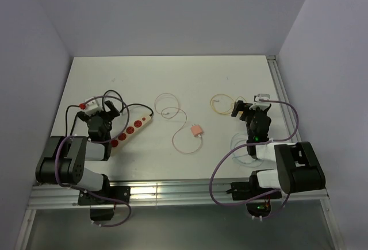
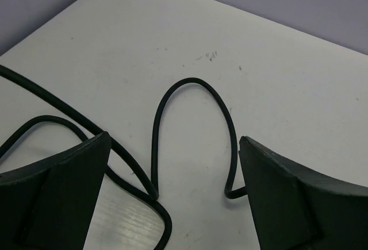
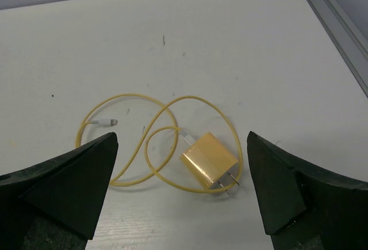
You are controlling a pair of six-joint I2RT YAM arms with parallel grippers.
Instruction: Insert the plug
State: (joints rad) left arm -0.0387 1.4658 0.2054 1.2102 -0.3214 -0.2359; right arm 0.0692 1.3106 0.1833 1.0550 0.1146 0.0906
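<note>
A yellow charger plug (image 3: 210,162) lies on the white table with its two prongs pointing to the near right, and its yellow cable (image 3: 138,123) is coiled around it. My right gripper (image 3: 181,142) is open and hovers just above it, one finger on each side. In the top view the right gripper (image 1: 253,107) sits beside the yellow cable (image 1: 220,102). The cream power strip (image 1: 133,128) with red sockets lies at the left. My left gripper (image 1: 106,110) is open and empty over the strip's black cord (image 2: 190,83). The strip itself is out of the left wrist view.
A pink charger (image 1: 196,130) with a thin pale cable (image 1: 172,112) lies mid-table. A light blue cable loop (image 1: 238,143) lies near the right arm. An aluminium rail (image 1: 282,97) runs along the right edge.
</note>
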